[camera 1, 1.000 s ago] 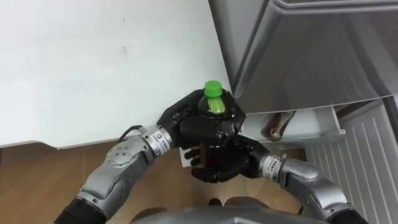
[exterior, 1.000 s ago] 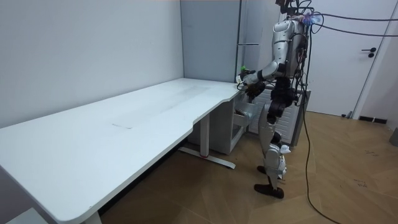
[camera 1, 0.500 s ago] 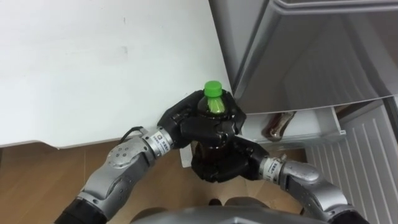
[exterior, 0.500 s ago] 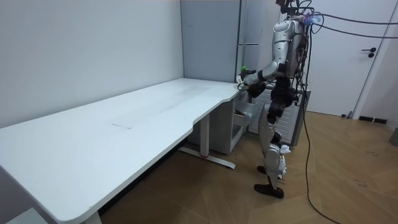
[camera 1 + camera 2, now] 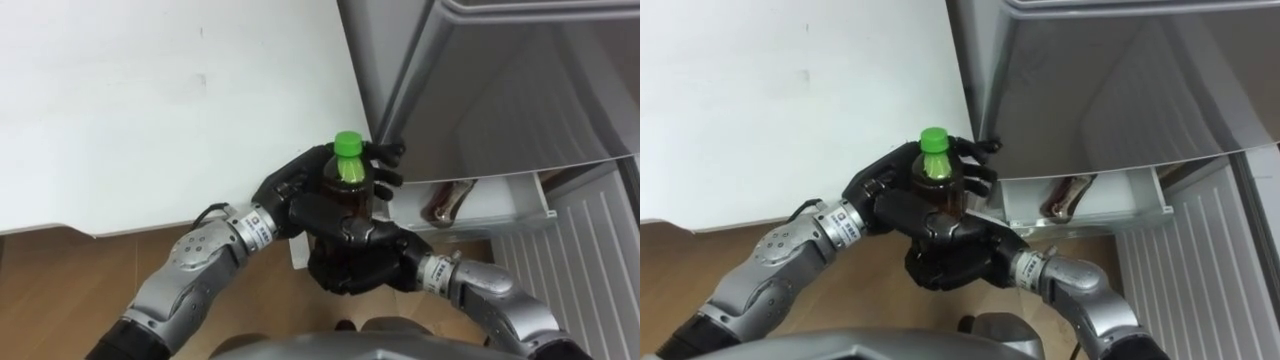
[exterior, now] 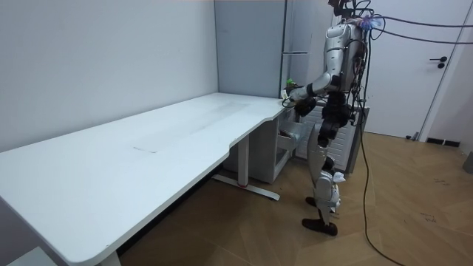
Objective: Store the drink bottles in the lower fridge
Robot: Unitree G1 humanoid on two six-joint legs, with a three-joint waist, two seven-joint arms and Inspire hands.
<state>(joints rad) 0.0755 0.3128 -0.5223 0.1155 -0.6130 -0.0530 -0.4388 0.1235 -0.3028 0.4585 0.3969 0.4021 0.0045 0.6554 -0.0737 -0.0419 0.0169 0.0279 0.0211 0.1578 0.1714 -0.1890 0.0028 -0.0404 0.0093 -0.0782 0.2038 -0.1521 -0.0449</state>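
Note:
A bottle of dark drink (image 5: pixel 350 182) with a green cap (image 5: pixel 347 143) stands upright between my two hands, in front of the table's corner and the fridge. My right hand (image 5: pixel 355 265) comes up from below, its fingers curled round the bottle's lower body. At the bottle's left my left hand (image 5: pixel 285 195) has its fingers (image 5: pixel 386 166) stretched out behind the bottle, past its right side. The right eye view gives the same hold on the bottle (image 5: pixel 937 168). In the room view I stand at the table's end by the fridge, with the bottle (image 6: pixel 290 84) at waist height.
The white table (image 5: pixel 150 100) lies to my left. The grey fridge (image 5: pixel 500 90) rises to the right. Below it a white drawer (image 5: pixel 500 205) is pulled out, with a dark bottle (image 5: pixel 447 200) lying in it. Wooden floor (image 5: pixel 60 280) lies beneath.
My left hand's fingers, curled over the bottle before, have straightened behind it. My right hand has closed higher round the bottle, which sits slightly more to the right.

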